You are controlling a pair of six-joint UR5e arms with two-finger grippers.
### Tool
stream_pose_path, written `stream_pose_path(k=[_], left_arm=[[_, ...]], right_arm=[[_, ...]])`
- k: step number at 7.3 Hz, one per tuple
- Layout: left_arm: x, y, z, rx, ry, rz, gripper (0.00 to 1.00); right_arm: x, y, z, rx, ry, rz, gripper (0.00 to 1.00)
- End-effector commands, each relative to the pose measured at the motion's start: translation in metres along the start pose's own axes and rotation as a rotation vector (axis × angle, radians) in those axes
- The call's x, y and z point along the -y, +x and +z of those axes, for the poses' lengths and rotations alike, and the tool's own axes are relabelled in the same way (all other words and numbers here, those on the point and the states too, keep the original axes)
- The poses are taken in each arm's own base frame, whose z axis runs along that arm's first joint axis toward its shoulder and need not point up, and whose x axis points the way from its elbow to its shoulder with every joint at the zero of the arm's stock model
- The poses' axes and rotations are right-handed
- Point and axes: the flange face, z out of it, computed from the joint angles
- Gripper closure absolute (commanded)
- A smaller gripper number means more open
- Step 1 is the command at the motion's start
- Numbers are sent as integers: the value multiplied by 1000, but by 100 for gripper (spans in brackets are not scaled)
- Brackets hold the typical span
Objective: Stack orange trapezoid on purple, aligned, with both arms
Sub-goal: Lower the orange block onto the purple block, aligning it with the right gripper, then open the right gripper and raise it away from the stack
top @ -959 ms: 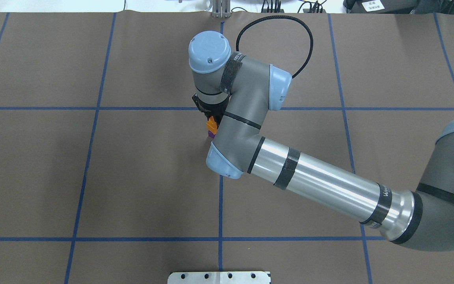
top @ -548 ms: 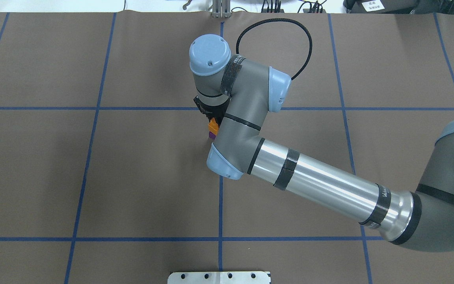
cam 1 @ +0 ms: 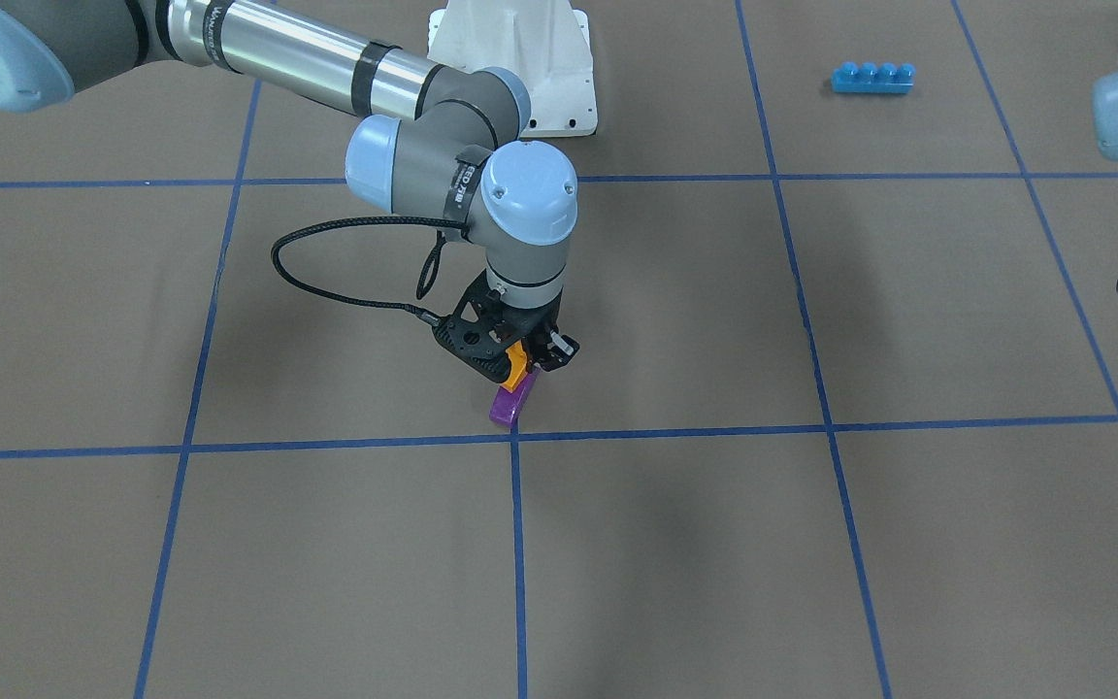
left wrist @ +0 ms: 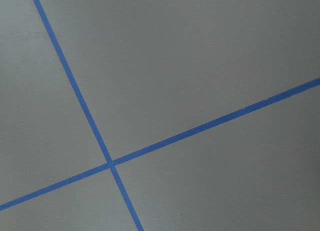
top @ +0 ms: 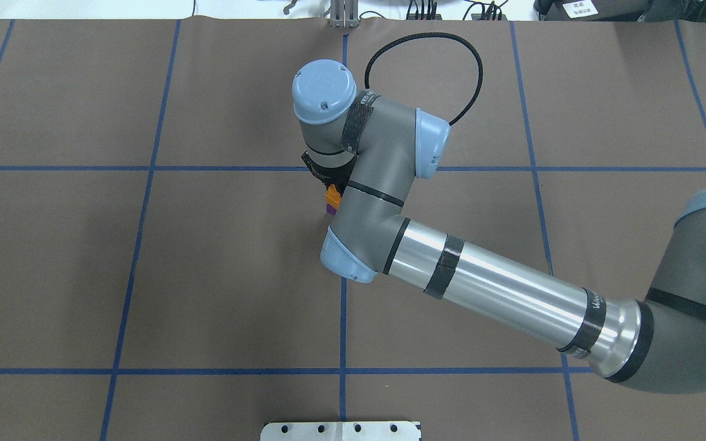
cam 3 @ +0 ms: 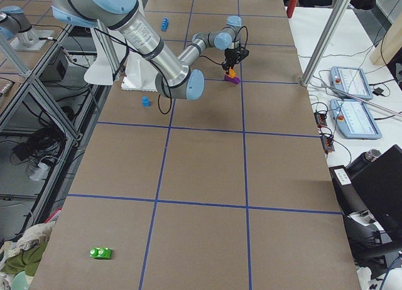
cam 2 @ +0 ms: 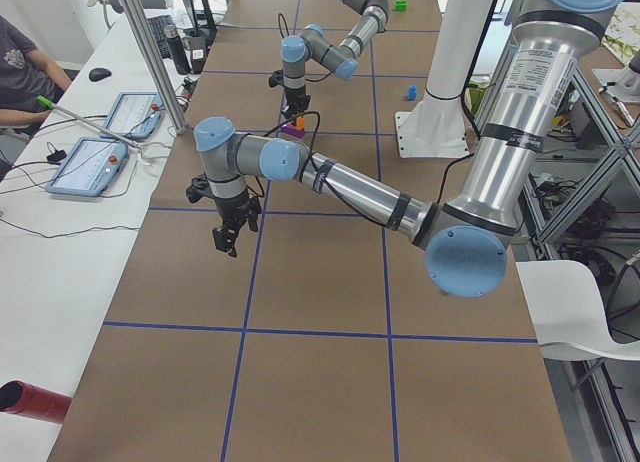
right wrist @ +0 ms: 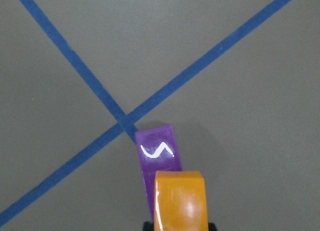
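My right gripper [cam 1: 523, 363] is shut on the orange trapezoid [cam 1: 517, 362] and holds it just over the back end of the purple brick [cam 1: 510, 403], which lies on the paper by a blue tape crossing. I cannot tell whether the two touch. In the right wrist view the orange trapezoid [right wrist: 180, 203] overlaps the near end of the purple brick [right wrist: 157, 153]. From overhead only slivers of the orange trapezoid [top: 331, 195] and the purple brick [top: 330, 209] show beside the wrist. My left gripper [cam 2: 228, 237] hangs empty over bare paper far from them; it is wide open.
A long blue four-stud brick [cam 1: 872, 77] lies far off near the white base pedestal [cam 1: 520, 58]. A small blue brick [cam 3: 146, 102] and a green brick [cam 3: 100, 253] lie elsewhere. The left wrist view shows only brown paper and blue tape lines [left wrist: 107, 163].
My right wrist has shifted a little toward the robot and seems lower, with the orange trapezoid still in its grip. The purple brick has not moved.
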Motion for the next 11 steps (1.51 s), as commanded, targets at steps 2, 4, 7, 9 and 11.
stream_pose_path(k=[2, 4, 7, 9, 11], left_arm=[[1, 0, 0, 0, -1, -1, 0], [1, 0, 0, 0, 0, 0, 0], [1, 0, -1, 0, 2, 2, 0], [2, 1, -2, 1, 4, 4, 0], [-7, -22, -19, -20, 49, 34, 0]], right_arm=[[-9, -1, 4, 33, 8, -63, 100], [-6, 1, 6, 48, 5, -70, 100], [4, -6, -29, 100, -1, -61, 0], [23, -9, -71, 149, -37, -47, 0], [54, 23, -167, 193, -22, -94, 0]])
